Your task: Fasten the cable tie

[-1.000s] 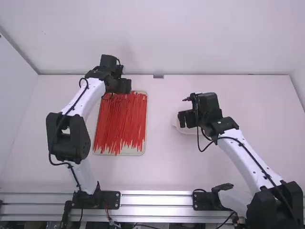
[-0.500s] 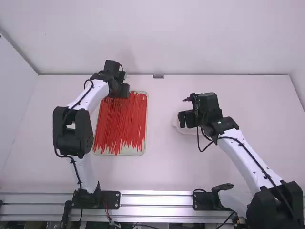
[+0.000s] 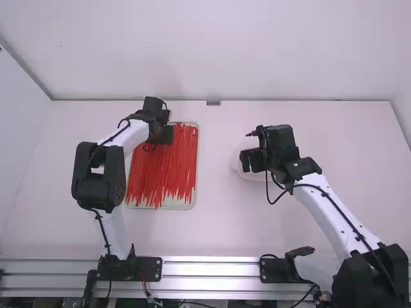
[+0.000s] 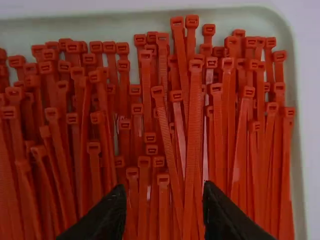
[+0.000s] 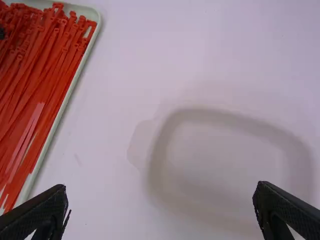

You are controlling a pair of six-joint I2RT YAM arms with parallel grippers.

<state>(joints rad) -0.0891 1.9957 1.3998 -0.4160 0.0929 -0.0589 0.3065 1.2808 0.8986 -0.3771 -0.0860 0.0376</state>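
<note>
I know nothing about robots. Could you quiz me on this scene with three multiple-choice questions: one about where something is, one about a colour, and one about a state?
1. Where do the cable ties lie?
A) on a tray
B) in a bucket
C) on a shelf

2. What colour are they?
A) blue
B) red
C) black

3. How does the left gripper stand?
A) shut on one tie
B) shut, empty
C) open

Answers: 1 A, the pile fills the pale tray. 2 B, every tie is red. 3 C, its two black fingers stand apart over the ties.

No legible text, label, number or sign anywhere.
</note>
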